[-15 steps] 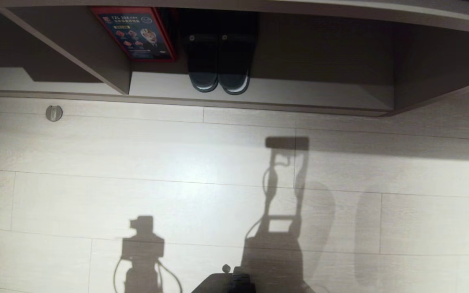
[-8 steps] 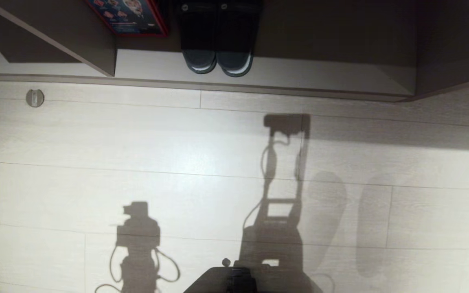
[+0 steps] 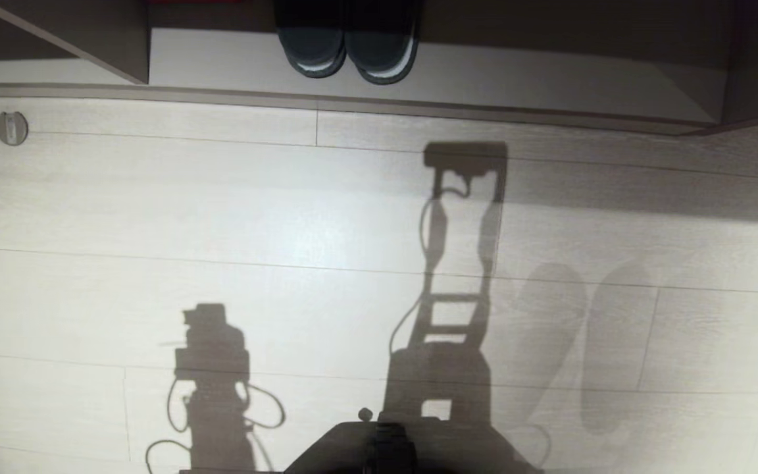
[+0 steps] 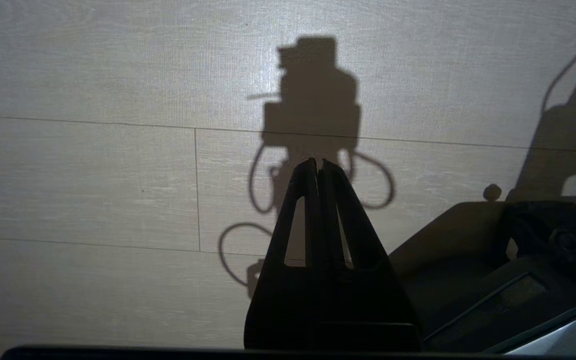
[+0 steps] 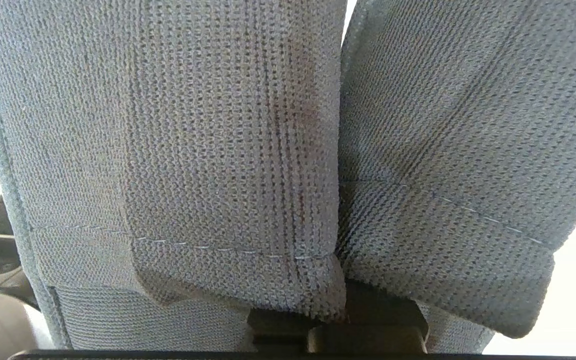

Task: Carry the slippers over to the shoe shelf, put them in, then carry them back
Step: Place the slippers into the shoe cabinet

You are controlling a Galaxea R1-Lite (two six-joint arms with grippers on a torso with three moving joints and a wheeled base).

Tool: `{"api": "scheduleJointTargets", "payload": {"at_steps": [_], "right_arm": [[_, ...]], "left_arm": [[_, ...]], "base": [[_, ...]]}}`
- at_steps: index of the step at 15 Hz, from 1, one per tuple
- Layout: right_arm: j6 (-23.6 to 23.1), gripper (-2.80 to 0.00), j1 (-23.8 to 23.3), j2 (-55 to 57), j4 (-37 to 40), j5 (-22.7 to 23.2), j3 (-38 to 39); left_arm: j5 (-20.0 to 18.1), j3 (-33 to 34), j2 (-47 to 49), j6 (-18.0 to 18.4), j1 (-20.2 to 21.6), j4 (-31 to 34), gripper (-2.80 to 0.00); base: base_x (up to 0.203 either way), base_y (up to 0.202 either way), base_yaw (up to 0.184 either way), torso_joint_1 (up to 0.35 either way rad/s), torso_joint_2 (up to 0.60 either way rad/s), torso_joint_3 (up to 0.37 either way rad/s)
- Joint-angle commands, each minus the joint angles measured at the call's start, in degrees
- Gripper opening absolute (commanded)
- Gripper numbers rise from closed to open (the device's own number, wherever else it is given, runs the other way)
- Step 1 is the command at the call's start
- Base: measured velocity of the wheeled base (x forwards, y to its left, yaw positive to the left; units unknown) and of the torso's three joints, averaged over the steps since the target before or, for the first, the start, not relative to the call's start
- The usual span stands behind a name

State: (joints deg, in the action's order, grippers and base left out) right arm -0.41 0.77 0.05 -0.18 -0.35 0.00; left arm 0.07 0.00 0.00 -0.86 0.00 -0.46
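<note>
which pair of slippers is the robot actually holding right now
The grey-blue knit slippers, clamped in the right gripper. The darker pair with pale stripes sits untouched in the shoe shelf.

The slippers [image 5: 288, 150] hang side by side, touching, right in front of the right wrist camera. On the floor [image 3: 221, 217] ahead stands the shoe shelf [image 3: 550, 72], with another pair of slippers [image 3: 346, 46] in it (toes outward), right of a divider [image 3: 122, 49]. A round floor fitting [image 3: 12, 127] lies far left.
</note>
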Motion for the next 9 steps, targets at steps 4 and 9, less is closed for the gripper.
{"api": "scheduleJointTargets", "payload": {"at_steps": [4,9], "right_arm": [[-0.3,-2.80,0.0,0.0,-0.9,0.9,-1.3],[-0.7,-2.80,0.5,13.7,-1.5,5.0,-13.9]], "left_arm": [[0.0,0.0,-0.1,-0.1,0.0,0.0,-2.80],[0.0,0.0,0.0,-0.1,0.0,0.0,-2.80]], "base": [[0.000,0.000,0.000,0.004,0.00,-0.154],[0.000,0.000,0.000,0.002,0.00,-0.015]]}}
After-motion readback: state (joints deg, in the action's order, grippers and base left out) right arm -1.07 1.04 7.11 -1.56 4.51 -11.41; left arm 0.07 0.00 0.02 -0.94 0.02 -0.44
